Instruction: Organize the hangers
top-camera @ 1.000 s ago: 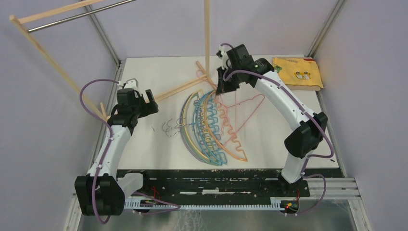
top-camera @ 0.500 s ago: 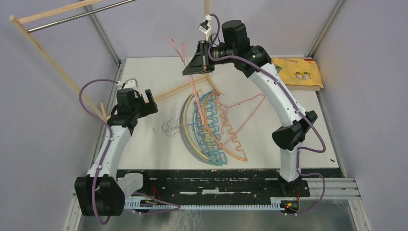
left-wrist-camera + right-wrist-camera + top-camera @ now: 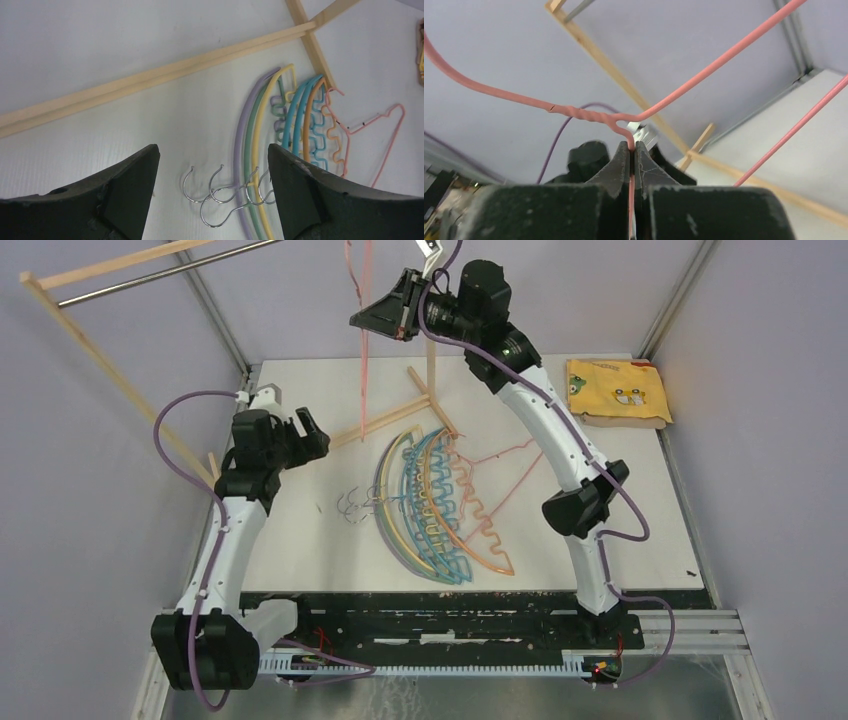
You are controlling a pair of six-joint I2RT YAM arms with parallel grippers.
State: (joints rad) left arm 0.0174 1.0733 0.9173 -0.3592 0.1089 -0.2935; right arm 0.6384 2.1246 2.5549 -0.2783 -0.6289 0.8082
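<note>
Pink hanger [image 3: 589, 116] now lifted off desk [image 3: 300, 530], neck clamped tight in R jaws; L jaws wide, empty; ready to hang.

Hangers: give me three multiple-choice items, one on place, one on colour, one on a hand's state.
1. Where is the pink hanger gripped by the right hand?
A) flat on the table
B) up in the air, dangling from the hand
C) buried under the stack

2. In the left wrist view, which colour is the leftmost hanger of the stack?
A) orange
B) blue
C) purple

3. What is the left hand doing?
A) open, holding nothing
B) shut on a hook
C) shut on the wooden bar

Key:
1 B: the right wrist view shows the fingers pinching its neck, with walls behind.
2 C: the purple hanger is outermost, next to green.
3 A: its fingers stand wide apart over bare table.
</note>
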